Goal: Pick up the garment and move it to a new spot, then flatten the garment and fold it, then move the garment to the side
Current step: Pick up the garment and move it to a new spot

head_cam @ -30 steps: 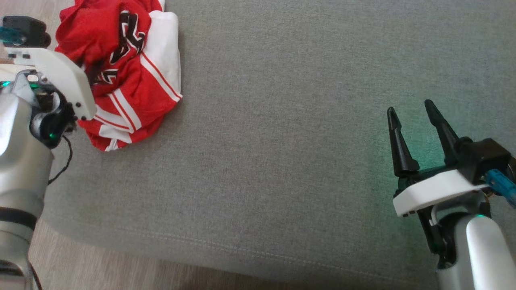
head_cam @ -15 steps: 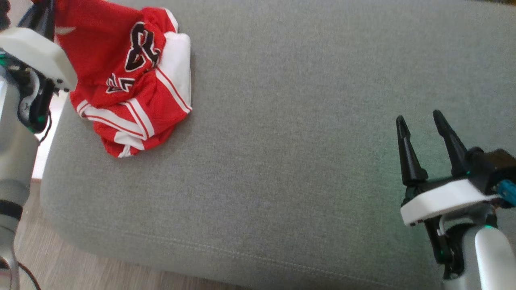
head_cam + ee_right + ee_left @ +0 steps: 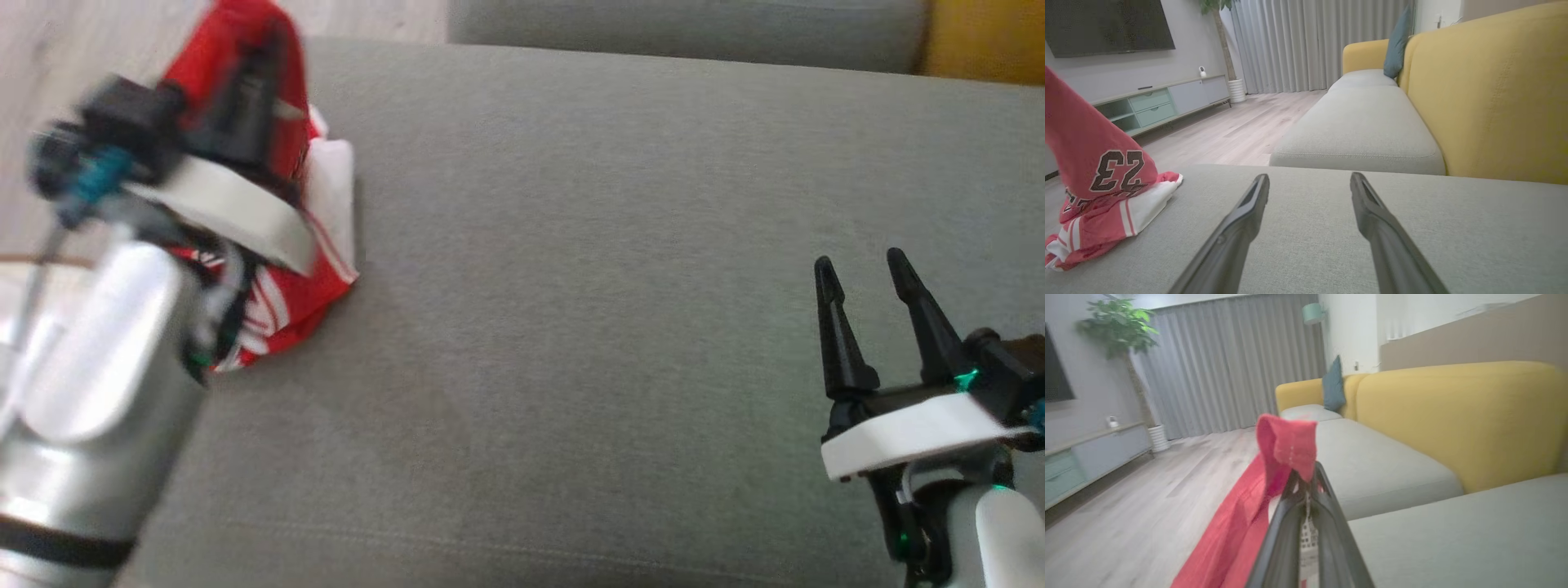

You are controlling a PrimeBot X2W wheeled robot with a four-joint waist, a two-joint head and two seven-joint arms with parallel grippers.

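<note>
Garment point(image 3: 1102, 171): red, white panels, red-and-white striped trim, dark number 23 edged white.
Sofa seat point(image 3: 612, 245): grey.
Backrest point(image 3: 1494, 90): yellow.
Cushion point(image 3: 1396, 41): teal.
Curtains point(image 3: 1306, 41): grey.
Floor point(image 3: 1229, 134): pale wood-grain.
Plant point(image 3: 1118, 322): green.
Media cabinet point(image 3: 1167, 102): grey and mint fronts.
Right tool point(image 3: 859, 260): black fingers point(image 3: 837, 335), white mount.

Matt red-and-white cloth garment point(image 3: 1090, 143), rough grey woven-fabric seat cushion point(image 3: 612, 286), smooth pale wood floor point(image 3: 1147, 490), glossy silver forearm point(image 3: 90, 392)

Yellow-backed sofa point(image 3: 1494, 94), grey curtains point(image 3: 1310, 41), pale wood floor point(image 3: 1229, 134) — a dark TV point(image 3: 1106, 24) on the wall.
</note>
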